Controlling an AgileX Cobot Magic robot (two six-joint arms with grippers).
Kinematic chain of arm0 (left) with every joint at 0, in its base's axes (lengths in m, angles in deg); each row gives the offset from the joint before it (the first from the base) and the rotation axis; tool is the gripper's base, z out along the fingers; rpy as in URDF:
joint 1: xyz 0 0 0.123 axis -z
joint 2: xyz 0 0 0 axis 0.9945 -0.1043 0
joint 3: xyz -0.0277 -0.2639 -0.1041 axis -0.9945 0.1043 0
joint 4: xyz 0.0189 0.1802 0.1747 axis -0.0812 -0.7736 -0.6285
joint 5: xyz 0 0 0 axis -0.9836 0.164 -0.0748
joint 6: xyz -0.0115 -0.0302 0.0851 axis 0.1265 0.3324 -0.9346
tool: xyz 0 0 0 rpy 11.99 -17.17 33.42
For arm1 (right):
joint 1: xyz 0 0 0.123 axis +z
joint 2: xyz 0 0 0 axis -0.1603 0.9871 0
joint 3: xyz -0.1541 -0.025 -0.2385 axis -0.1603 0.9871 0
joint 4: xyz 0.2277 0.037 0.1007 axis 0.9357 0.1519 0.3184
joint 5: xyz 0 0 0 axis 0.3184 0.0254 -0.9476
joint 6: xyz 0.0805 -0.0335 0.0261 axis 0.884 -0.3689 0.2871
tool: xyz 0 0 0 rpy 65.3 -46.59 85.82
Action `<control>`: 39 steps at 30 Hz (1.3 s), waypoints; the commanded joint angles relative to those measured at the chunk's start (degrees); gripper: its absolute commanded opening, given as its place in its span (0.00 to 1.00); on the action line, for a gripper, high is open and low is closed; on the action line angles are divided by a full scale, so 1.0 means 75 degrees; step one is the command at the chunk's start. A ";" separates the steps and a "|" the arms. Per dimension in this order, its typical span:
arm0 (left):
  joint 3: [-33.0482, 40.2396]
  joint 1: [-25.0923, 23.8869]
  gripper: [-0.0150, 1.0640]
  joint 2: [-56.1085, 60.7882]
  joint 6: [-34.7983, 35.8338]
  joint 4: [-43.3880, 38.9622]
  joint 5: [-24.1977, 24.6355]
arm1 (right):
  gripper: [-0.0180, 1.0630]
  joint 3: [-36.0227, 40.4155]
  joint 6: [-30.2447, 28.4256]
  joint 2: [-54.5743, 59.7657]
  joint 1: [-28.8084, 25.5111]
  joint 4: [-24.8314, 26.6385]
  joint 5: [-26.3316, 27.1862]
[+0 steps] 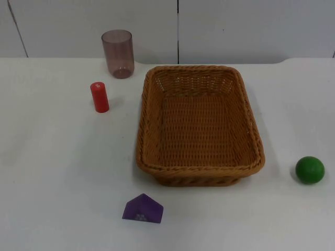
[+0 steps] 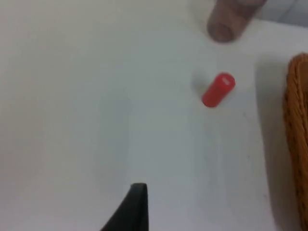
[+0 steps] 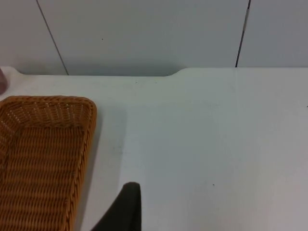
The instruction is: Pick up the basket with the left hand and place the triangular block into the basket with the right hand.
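The brown basket (image 1: 200, 125) sits in the middle of the top view on the white counter (image 1: 52, 172); the purple triangular block (image 1: 143, 209) lies below it, near the lower edge; a red cylinder (image 1: 99, 97) and a cup (image 1: 118, 54) stand at upper left; a green ball (image 1: 310, 170) rests at right; the left gripper (image 2: 137, 211) hangs over bare counter near the cylinder; the right gripper (image 3: 127, 209) hangs beside the basket rim; I cannot tell how either one's jaws stand.

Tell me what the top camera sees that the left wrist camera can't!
Top view alone: the purple triangular block, the green ball and the whole basket, empty. Left wrist view alone: a black fingertip of the left hand over bare table. Both: the red cylinder, the tinted cup and the basket's rim.
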 commanded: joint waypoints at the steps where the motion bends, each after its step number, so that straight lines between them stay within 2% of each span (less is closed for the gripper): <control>1: -0.0050 0.0209 0.99 -0.0330 -0.0476 0.0564 -0.0177 | 0.98 -0.0066 0.0013 0.0016 0.0030 -0.0005 0.0142; 4: -0.0050 0.0755 0.99 -0.0855 -0.0686 0.0956 -0.0473 | 0.98 -0.0066 0.0047 0.0016 0.0030 -0.0005 0.0157; 7: -0.0061 0.1812 0.99 -0.1792 -0.0684 0.0997 -0.1288 | 0.98 -0.0066 0.0047 0.0016 0.0030 -0.0005 0.0157; 9: -0.0061 0.1900 0.99 -0.1888 -0.0684 0.1040 -0.1365 | 0.98 -0.0066 0.0043 0.0016 0.0030 -0.0005 0.0142; 11: -0.0156 0.2307 0.99 -0.2505 -0.0684 0.1137 -0.1679 | 0.98 -0.0066 0.0043 0.0016 0.0030 -0.0005 0.0034; 13: -0.0488 0.2555 0.99 -0.3117 -0.0684 0.1137 -0.1652 | 0.98 -0.0066 0.0043 0.0016 0.0030 -0.0005 -0.0053; 16: -0.0863 0.2686 0.99 -0.3706 -0.0684 0.1137 -0.1633 | 0.98 -0.0066 0.0043 0.0016 0.0030 -0.0005 -0.0067; 19: -0.1815 0.2704 0.99 -0.4723 -0.0671 0.1424 -0.1381 | 0.98 -0.0066 0.0043 0.0016 0.0030 -0.0005 -0.0067; 24: -0.2788 0.2832 0.99 -0.5668 -0.0552 0.1535 -0.1239 | 0.98 -0.0066 0.0043 0.0016 0.0030 -0.0005 -0.0149; 29: -0.3413 0.3141 0.99 -0.6480 -0.0156 0.1535 -0.1272 | 0.98 -0.0066 0.0043 0.0016 0.0030 -0.0005 -0.0236; 39: -0.4083 0.3204 0.99 -0.7588 0.0456 0.1406 -0.1255 | 0.98 -0.0066 0.0022 0.0016 0.0030 -0.0188 -0.0251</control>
